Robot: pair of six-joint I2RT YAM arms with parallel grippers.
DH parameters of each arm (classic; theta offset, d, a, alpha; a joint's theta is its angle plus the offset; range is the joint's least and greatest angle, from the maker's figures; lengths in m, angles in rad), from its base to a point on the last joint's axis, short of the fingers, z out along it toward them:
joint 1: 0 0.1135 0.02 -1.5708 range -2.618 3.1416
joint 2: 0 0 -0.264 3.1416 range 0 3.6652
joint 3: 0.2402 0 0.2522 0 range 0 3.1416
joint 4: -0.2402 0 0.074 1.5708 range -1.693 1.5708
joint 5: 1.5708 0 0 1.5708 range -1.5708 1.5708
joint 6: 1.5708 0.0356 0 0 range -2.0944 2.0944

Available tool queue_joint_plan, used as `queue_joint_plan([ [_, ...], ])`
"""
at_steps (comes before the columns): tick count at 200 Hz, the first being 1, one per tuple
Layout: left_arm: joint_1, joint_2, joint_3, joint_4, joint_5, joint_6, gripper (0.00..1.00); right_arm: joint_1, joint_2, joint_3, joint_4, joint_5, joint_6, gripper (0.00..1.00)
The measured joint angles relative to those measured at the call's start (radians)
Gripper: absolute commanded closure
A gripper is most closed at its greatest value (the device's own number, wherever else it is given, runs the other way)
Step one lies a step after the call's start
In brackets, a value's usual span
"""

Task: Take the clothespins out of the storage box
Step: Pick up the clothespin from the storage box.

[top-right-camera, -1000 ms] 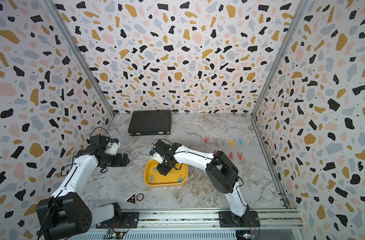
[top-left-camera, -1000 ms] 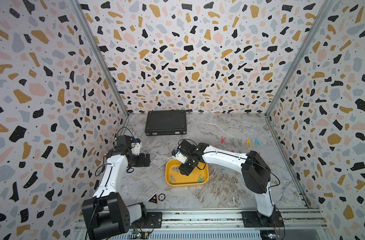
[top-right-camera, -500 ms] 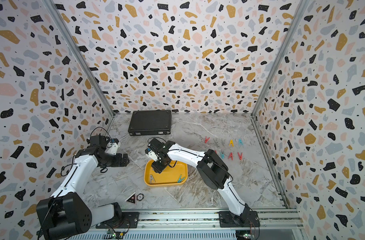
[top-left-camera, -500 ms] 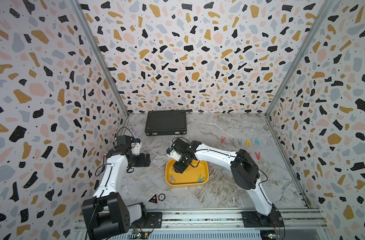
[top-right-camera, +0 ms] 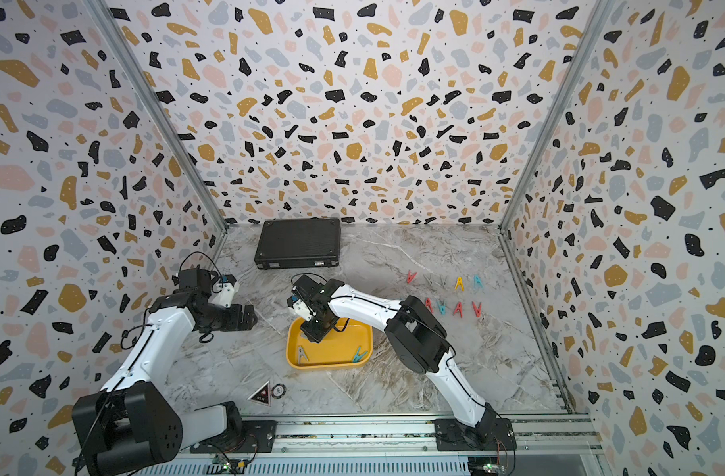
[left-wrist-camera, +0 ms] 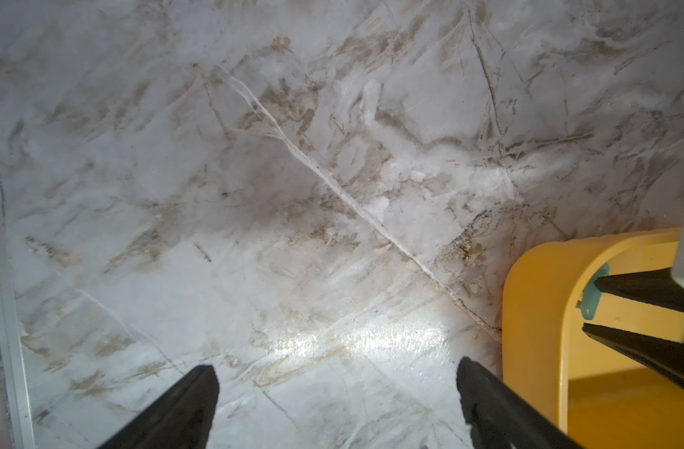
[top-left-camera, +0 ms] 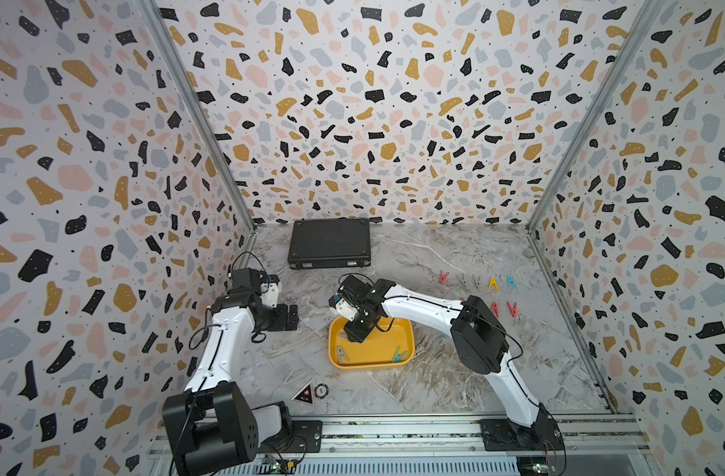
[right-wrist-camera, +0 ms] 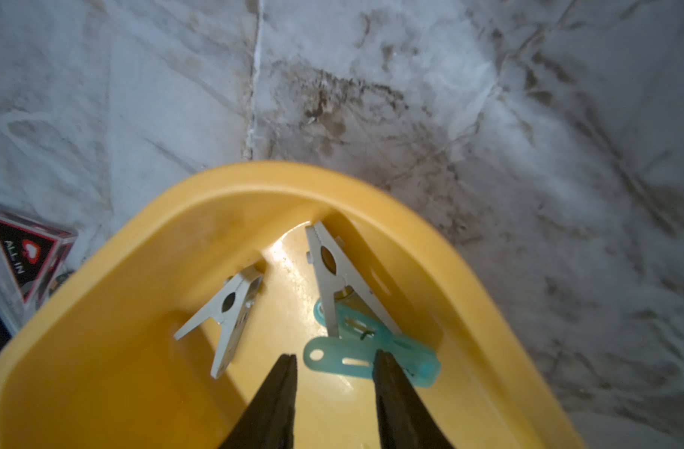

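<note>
Over the last second your right gripper [right-wrist-camera: 334, 355] has shifted a little towards the far left corner of the storage box [top-left-camera: 371, 365] and come down slightly. Its jaws have narrowed on the way. They now stand partly closed with a clear gap between the tips, and they pinch nothing that I can make out.

A teal clothespin [right-wrist-camera: 342, 360] lies flat on the box floor right at those tips, crossing the gap. One fingertip [right-wrist-camera: 387, 373] sits in front of its middle, but you cannot tell from here whether that tip touches it. A grey clothespin [right-wrist-camera: 334, 280] overlaps the teal one's far end and leans against the box wall, so a lift may drag it along.

A second grey clothespin [right-wrist-camera: 227, 311] lies apart from them, nearer the box's front left corner. Another teal clothespin [top-left-camera: 400, 354] sits at the front right corner. So four pegs are left inside, and this reach looks like the start of the next pick, not a finished one.

The clothespins already out [top-right-camera: 458, 309] lie in two rows on the table [top-left-camera: 435, 371], well to the right of the box. Your left gripper [left-wrist-camera: 334, 385] hangs just beside the box's left wall, jaws spread wide and empty.
</note>
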Motion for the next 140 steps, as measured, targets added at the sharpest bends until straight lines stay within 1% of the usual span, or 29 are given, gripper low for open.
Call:
queue_joint_plan([
  [34, 0.0, 0.0, 0.0, 0.0, 0.0, 0.0, 0.0, 0.005, 0.0, 0.0, -0.007, 0.01, -0.001, 0.66],
  [86, 0.0, 0.0, 0.0, 0.0, 0.0, 0.0, 0.0, 0.007, -0.033, -0.019, -0.042, 0.027, -0.001, 0.66],
  [103, 0.0, 0.0, 0.0, 0.0, 0.0, 0.0, 0.0, 0.007, -0.052, -0.021, -0.05, 0.028, -0.001, 0.64],
  [140, 0.0, 0.0, 0.0, 0.0, 0.0, 0.0, 0.0, 0.007, -0.066, -0.002, -0.059, 0.035, -0.016, 0.56],
])
